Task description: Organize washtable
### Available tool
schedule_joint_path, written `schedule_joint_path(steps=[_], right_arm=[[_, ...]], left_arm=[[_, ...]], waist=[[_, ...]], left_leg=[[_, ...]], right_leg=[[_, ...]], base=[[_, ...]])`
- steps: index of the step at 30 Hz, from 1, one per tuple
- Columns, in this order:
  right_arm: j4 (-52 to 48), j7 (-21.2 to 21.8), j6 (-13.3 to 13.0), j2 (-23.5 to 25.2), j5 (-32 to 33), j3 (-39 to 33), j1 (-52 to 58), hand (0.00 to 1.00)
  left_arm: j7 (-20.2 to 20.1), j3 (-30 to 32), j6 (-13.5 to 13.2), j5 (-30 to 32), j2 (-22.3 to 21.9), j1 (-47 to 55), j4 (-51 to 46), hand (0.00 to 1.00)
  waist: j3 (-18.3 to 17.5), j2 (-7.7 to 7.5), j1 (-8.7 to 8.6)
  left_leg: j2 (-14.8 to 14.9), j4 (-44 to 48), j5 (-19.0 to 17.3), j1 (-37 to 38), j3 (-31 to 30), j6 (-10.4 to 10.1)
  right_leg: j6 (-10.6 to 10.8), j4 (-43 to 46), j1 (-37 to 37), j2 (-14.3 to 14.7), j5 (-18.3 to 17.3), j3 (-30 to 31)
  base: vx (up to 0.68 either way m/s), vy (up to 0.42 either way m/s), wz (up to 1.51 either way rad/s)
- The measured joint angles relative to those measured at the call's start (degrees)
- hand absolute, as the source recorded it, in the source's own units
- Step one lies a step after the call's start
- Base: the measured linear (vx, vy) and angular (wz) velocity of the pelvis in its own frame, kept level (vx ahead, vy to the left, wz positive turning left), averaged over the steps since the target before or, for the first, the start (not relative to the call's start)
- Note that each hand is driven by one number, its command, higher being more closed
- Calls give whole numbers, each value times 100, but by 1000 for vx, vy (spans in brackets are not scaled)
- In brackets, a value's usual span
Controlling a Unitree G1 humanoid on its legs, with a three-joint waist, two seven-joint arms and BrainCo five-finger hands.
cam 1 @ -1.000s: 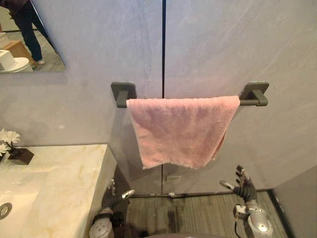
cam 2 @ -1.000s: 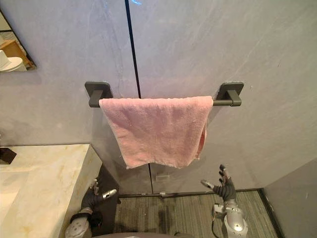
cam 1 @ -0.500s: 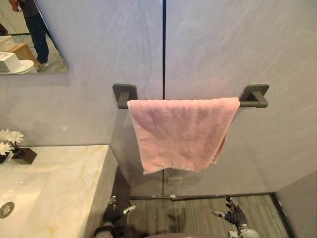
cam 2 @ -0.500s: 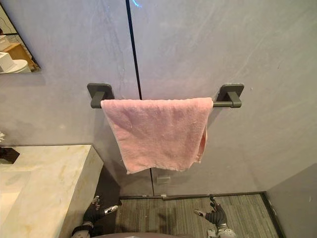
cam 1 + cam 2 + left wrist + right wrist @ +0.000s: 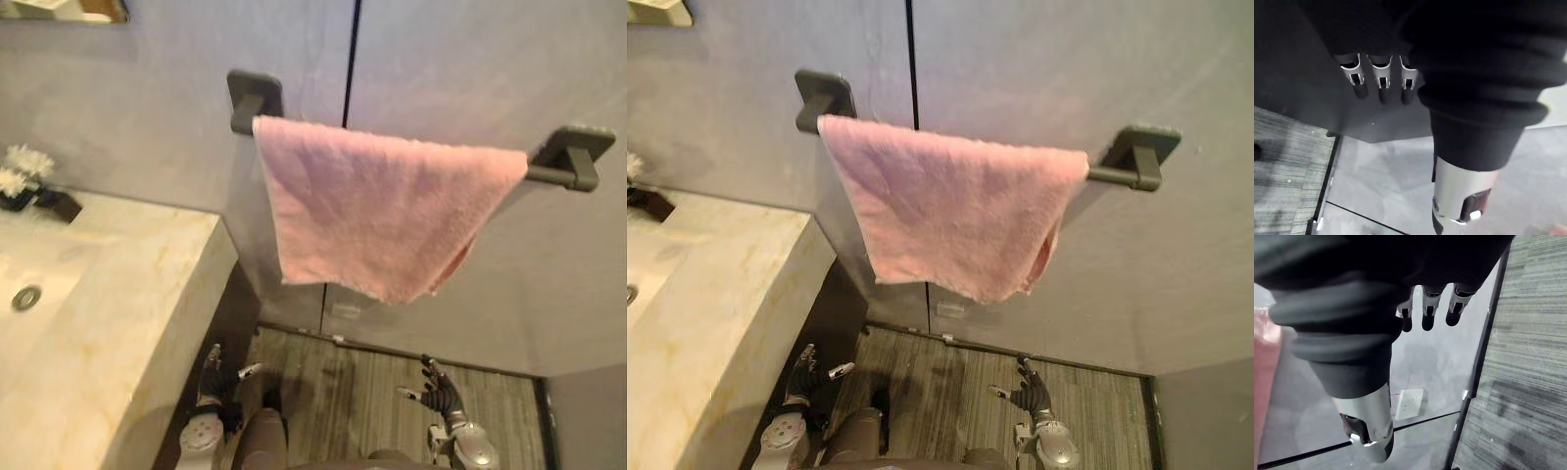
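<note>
A pink towel [image 5: 382, 211] hangs folded over a dark towel bar [image 5: 568, 164] on the grey wall, its lower edge uneven. The pale marble washtable [image 5: 127, 294] stands at the left, with a sink drain [image 5: 26, 297] in its basin. My left hand [image 5: 217, 377] hangs low beside the washtable's dark side, open, its fingers [image 5: 1382, 81] straight and holding nothing. My right hand [image 5: 436, 392] is low over the striped floor below the towel, open, with its fingers [image 5: 1427, 308] spread and nothing in them. Both hands are well below the towel and apart from it.
White flowers in a dark pot [image 5: 24, 176] stand at the back of the washtable. A mirror's corner [image 5: 59, 10] shows at the upper left. A small white wall plate [image 5: 345, 311] sits low on the wall under the towel.
The whole picture has shifted and tilted, so the camera has moved. Both hands are lower than a second ago. The towel still hangs on the bar as before.
</note>
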Motion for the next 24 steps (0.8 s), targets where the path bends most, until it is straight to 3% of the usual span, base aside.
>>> schedule_joint_path(steps=[1,2,3,4,5,7,8,10,12,14,15,17,20,24], right_arm=[[2,-12,-8,-18,28,2,0,0],[26,-61,-16,-59,119,-2,-21,0],[29,-105,-16,-80,123,-7,-7,0],[38,-133,-18,-42,139,-48,-3,0],[37,-150,-12,-21,162,-91,13,0],[37,-172,21,-19,161,-94,41,0],[43,-168,25,-22,160,-92,47,0],[230,-160,27,-50,158,-109,89,0],[470,-151,37,-133,151,-150,87,0],[678,-152,40,-144,153,-295,31,0],[835,-166,41,-187,155,-480,-54,0],[1049,-215,38,-181,156,-555,-227,0],[1296,-249,34,-26,155,-559,-413,0],[1295,-258,41,-25,153,-567,-457,0]], left_arm=[[34,-18,-2,0,-79,68,-66,0],[54,-99,-2,0,-166,83,-102,0],[52,-151,1,0,-184,90,-138,0],[61,-207,1,1,-211,86,-220,0],[59,-262,13,2,-184,98,-220,0],[54,-280,17,3,-62,187,-325,0],[49,-282,20,3,-19,254,-403,0],[48,-279,18,2,-17,311,-439,0],[31,-281,9,4,-28,266,-328,0],[31,-286,-4,12,-14,89,-34,0],[31,-344,4,34,-15,-88,265,0],[35,-367,11,78,70,-210,453,0],[45,-388,29,138,442,-81,695,0],[55,-19,52,124,479,133,959,0]], waist=[[4,74,-9],[114,246,-67],[170,258,-200],[288,270,-231],[366,231,-248],[436,94,-259],[423,36,-304],[273,91,-353],[129,232,-434],[43,350,-665],[-78,557,-816],[-144,681,-808],[-167,429,-681],[-174,421,-640]], left_leg=[[88,-51,220,-141,-157,-51],[200,-439,838,-207,-211,-69],[244,-790,1201,-163,-97,29],[352,-662,1047,-120,488,50],[339,-73,549,-104,828,100],[305,1084,-266,-70,850,143],[329,1481,-521,34,791,125],[599,2042,-1125,421,918,119],[847,1358,-1310,1379,1351,139],[829,156,-1150,1990,1507,-26],[775,-1197,-416,2499,1605,-326],[727,-1851,-318,2671,1575,-402],[593,-1822,-333,2675,1531,-385],[278,-1741,-455,2571,1478,-188]], right_leg=[[-249,-86,-25,160,-160,-220],[-412,-90,-50,448,-155,-544],[-559,-118,-91,468,-73,-778],[-750,-126,-99,500,-4,-1166],[-852,-95,-97,484,52,-1414],[-986,-75,-150,401,162,-1679],[-991,-144,-214,368,250,-1828],[-1018,-629,-206,385,601,-2117],[-1015,-1069,-145,354,955,-2528],[-959,-1184,-199,288,1035,-2971],[-858,-1287,-325,320,1136,-3289],[-814,-1395,-374,378,1285,-3408],[-710,-1604,-252,302,1625,-3302],[-443,-1965,-111,35,2003,-3224]], base=[[-386,-359,91],[-420,-360,121],[-442,-288,139],[-404,-249,122],[-367,-225,114],[-287,-183,78],[-281,-131,69],[-247,-60,72],[-178,22,104],[-134,102,155],[-169,179,153],[-157,196,84],[-151,153,13],[-194,167,6]])
